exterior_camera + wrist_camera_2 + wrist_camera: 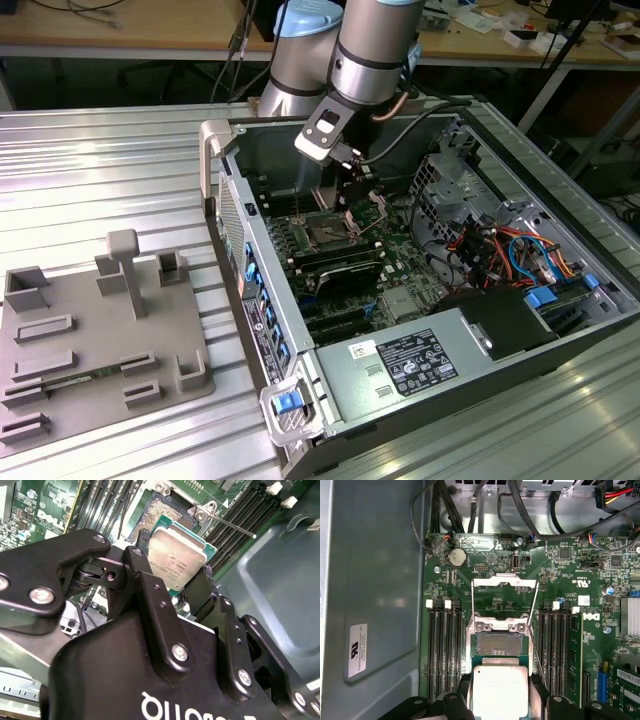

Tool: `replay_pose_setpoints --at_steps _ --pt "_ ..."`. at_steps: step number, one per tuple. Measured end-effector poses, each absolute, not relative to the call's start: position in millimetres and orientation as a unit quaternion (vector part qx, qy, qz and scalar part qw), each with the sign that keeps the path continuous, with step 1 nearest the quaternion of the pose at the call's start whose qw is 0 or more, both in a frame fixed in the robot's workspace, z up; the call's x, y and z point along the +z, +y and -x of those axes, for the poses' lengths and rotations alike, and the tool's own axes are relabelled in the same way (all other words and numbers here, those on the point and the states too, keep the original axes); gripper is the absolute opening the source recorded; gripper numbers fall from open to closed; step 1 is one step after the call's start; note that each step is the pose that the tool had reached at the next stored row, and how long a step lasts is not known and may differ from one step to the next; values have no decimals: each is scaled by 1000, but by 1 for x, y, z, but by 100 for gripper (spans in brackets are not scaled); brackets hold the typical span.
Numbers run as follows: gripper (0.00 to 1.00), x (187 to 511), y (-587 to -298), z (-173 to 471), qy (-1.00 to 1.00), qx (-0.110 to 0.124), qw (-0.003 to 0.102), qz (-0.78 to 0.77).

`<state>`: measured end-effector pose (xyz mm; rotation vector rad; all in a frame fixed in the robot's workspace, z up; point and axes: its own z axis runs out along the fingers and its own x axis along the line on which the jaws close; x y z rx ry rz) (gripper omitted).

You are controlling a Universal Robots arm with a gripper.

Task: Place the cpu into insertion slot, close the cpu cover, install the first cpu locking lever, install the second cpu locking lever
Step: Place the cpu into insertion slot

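Note:
In both wrist views my gripper (500, 692) (172, 570) is shut on the cpu (500, 687) (176, 559), a small square chip with a silver-grey top, its two black fingers (538, 686) pressing opposite edges. The chip hangs just above the insertion slot (500, 642) (151, 509), overlapping its near edge. The slot's dark square lies bare. The cpu cover (505, 582) stands swung open on the slot's far side. Two thin locking levers (535, 605) are raised beside it. In the exterior view the gripper (350, 195) reaches down into the open computer case over the slot (325, 232).
Long black memory slots (445, 650) flank the socket on both sides. Cables (500, 250) and a drive cage fill the case on the exterior view's right, and a grey power supply box (410, 360) sits at the front. A grey fixture plate (90, 340) lies outside the case.

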<state>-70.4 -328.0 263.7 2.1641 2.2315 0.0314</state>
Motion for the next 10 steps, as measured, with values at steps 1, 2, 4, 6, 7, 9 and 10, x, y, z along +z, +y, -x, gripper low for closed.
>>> replay_pose_setpoints --at_steps 1,2,4,6,7,9,10 --pt "55 263 -328 70 718 10 17 -696" --pt "55 261 -328 70 717 11 18 -696" --pt "55 258 -328 70 716 12 18 -697" --pt "55 255 -328 70 715 12 18 -699" --pt "55 253 -328 70 714 12 18 -699" --pt "55 249 -328 70 714 12 18 -700" --pt "55 246 -328 70 714 12 18 -700"
